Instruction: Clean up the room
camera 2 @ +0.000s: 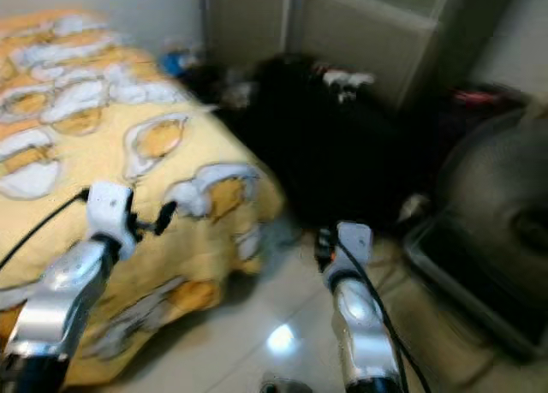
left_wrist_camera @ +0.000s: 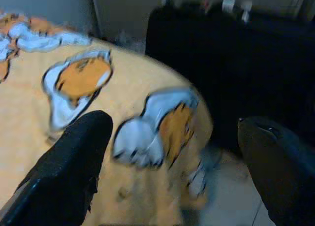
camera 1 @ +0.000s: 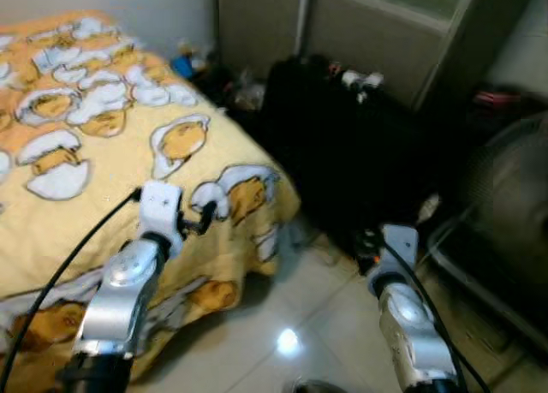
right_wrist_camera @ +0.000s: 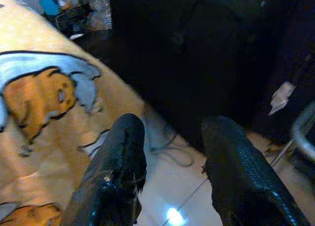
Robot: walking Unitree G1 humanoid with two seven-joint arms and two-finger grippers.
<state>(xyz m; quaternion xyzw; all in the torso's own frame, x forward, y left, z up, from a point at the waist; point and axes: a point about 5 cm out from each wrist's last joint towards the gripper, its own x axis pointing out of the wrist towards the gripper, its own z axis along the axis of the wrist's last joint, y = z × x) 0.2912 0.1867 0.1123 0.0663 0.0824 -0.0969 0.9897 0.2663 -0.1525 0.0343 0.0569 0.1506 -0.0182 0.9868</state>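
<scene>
The bedspread (camera 1: 103, 153) is yellow, printed all over with cartoon shapes in white and orange outlined in black; the large bag (camera 1: 342, 145) beside it is plain black, with something small and white (camera 1: 364, 80) and a touch of red on top; the floor (camera 1: 291, 324) is pale beige glossy tile carrying one bright white glint; the wall panels (camera 1: 377, 33) behind are dull grey-beige; a small blue thing (camera 1: 181, 65) lies in the corner; both arms are silver, and the left gripper (left_wrist_camera: 167, 152) and right gripper (right_wrist_camera: 172, 152) have black fingers.
</scene>
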